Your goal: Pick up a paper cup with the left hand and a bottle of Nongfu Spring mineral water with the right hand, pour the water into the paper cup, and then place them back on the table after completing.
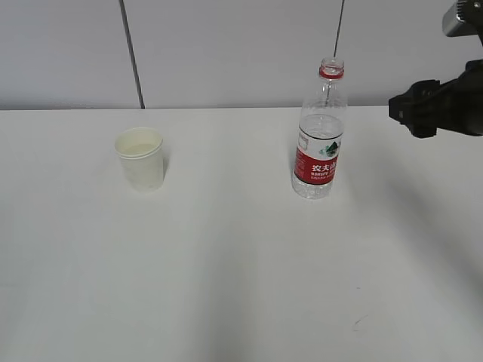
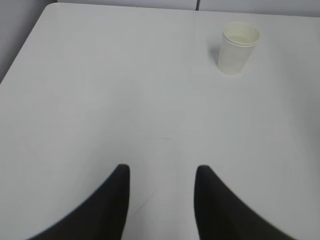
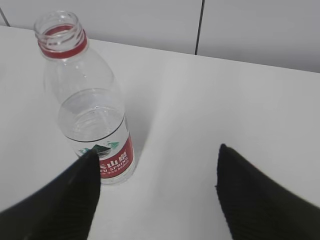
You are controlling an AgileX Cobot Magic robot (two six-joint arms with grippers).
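The white paper cup (image 1: pixel 140 159) stands upright on the white table (image 1: pixel 226 264), left of centre; it also shows in the left wrist view (image 2: pixel 237 47), far ahead and right of my left gripper (image 2: pixel 162 172), which is open and empty. The uncapped Nongfu Spring bottle (image 1: pixel 320 136) with a red label stands upright right of centre, about half full of clear water (image 3: pixel 90 117). My right gripper (image 3: pixel 157 152) is open and empty; the bottle (image 3: pixel 87 100) stands just beyond its left finger. In the exterior view the right arm (image 1: pixel 438 105) hovers right of the bottle.
A grey wall with dark vertical seams (image 1: pixel 132 53) runs behind the table's far edge. The table's left edge (image 2: pixel 20 55) shows in the left wrist view. A few faint marks (image 1: pixel 361 323) lie on the front part of the table.
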